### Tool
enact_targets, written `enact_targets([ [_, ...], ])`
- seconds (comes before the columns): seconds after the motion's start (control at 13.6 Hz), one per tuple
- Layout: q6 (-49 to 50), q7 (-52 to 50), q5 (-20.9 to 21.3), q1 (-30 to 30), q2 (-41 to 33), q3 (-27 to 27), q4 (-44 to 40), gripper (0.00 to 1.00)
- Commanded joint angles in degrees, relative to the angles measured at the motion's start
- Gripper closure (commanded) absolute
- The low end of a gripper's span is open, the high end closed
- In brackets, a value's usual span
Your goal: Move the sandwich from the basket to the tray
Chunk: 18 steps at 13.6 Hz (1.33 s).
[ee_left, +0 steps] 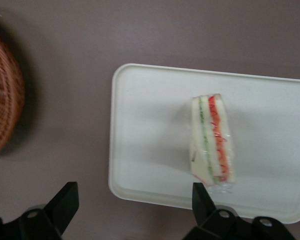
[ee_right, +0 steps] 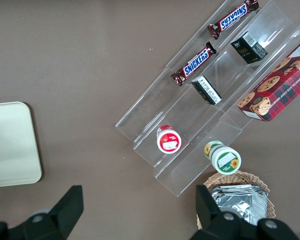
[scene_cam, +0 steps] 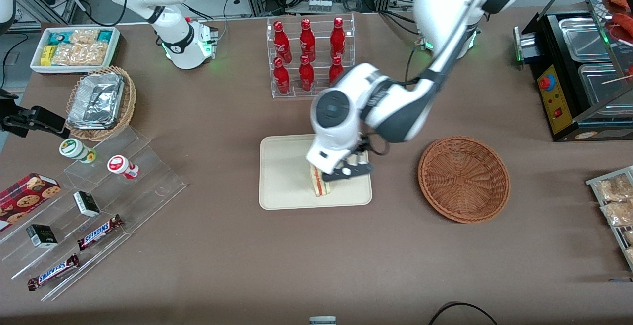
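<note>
The sandwich [scene_cam: 320,184], a white wedge with a red and green stripe, lies on the cream tray [scene_cam: 287,179], near the tray's middle. My left gripper [scene_cam: 346,170] hangs just above it, open, with nothing between its fingers. In the left wrist view the sandwich [ee_left: 214,140] rests free on the tray [ee_left: 150,130], and the gripper [ee_left: 134,194] spans the tray's rim, with one fingertip [ee_left: 200,194] close to the sandwich's corner. The reddish-brown basket [scene_cam: 464,179] is empty and sits beside the tray toward the working arm's end; its edge [ee_left: 2,100] also shows in the wrist view.
A clear rack of red bottles [scene_cam: 309,55] stands farther from the front camera than the tray. Acrylic steps with snacks [scene_cam: 94,206], a tan basket of foil trays [scene_cam: 99,100] and a white snack bin [scene_cam: 74,48] lie toward the parked arm's end. A food warmer [scene_cam: 578,68] stands at the working arm's end.
</note>
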State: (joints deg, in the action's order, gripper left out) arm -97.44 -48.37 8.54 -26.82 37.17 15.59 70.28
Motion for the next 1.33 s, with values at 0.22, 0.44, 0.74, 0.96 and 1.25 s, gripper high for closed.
enact_targets([
  [0.22,-0.38,18.02,-3.97,13.35,-17.38,0.41,19.52,0.00],
  [0.44,0.49,25.58,-5.37,18.45,-21.96,0.23,22.79,0.00],
  [0.74,3.56,37.16,-6.95,24.86,-30.12,-0.73,27.97,0.00],
  [0.96,11.11,48.07,-9.50,25.59,-34.26,-5.81,27.72,0.00],
  [1.25,19.64,55.91,-9.25,25.68,-35.33,-11.80,23.86,0.00],
])
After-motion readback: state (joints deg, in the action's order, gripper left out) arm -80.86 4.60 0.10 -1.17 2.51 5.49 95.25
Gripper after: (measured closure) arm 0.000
